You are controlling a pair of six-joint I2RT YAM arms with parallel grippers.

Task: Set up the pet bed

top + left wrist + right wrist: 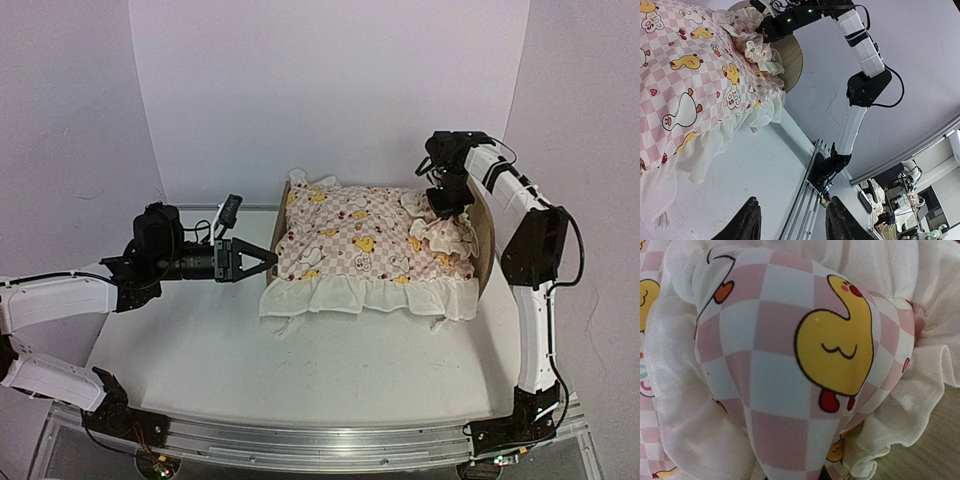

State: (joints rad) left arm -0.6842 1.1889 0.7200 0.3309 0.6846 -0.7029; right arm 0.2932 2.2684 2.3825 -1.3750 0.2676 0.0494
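The pet bed (484, 235) stands at the table's middle right, its light-wood headboard on the right and most of the frame hidden under a frilled duck-print quilt (350, 245). A small matching pillow (440, 230) lies at the headboard end. My right gripper (447, 205) hangs over it, shut on the pillow (805, 355), whose cloth bunches down to the jaws and fills the right wrist view. My left gripper (262, 262) hovers left of the bed, near the quilt's front corner. The left gripper (794, 200) is open and holds nothing.
The quilt's white frill (360, 298) hangs over the bed's near side onto the table. The aluminium rail (320, 440) with both arm bases runs along the near edge. White walls close in the back and sides.
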